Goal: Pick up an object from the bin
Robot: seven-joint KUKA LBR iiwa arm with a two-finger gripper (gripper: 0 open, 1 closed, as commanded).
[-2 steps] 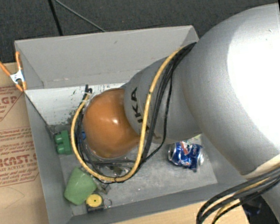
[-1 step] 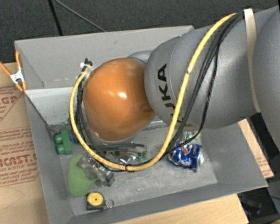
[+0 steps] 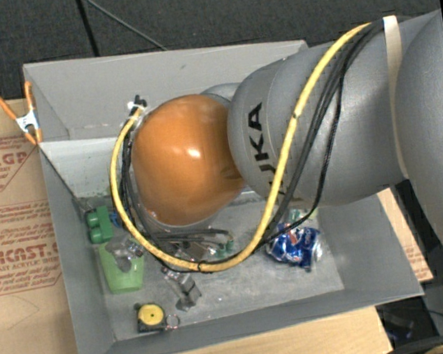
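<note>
A grey metal part of my gripper [image 3: 183, 290] pokes out under the arm's wrist, low over the bin floor near the front wall. A small yellow tape measure [image 3: 150, 316] lies just to its left in the front left corner. A pale green bottle [image 3: 117, 267] with a darker green cap [image 3: 98, 225] lies further left along the left wall, with a clear plastic piece [image 3: 126, 249] on it. A crumpled blue wrapper [image 3: 296, 248] lies to the right on the floor. Nothing shows in the gripper's grasp.
The arm and its orange cover hide the middle and back of the bin. A bit of green [image 3: 225, 247] peeks out under the cables. Bare floor shows between the gripper and the blue wrapper, along the front wall.
</note>
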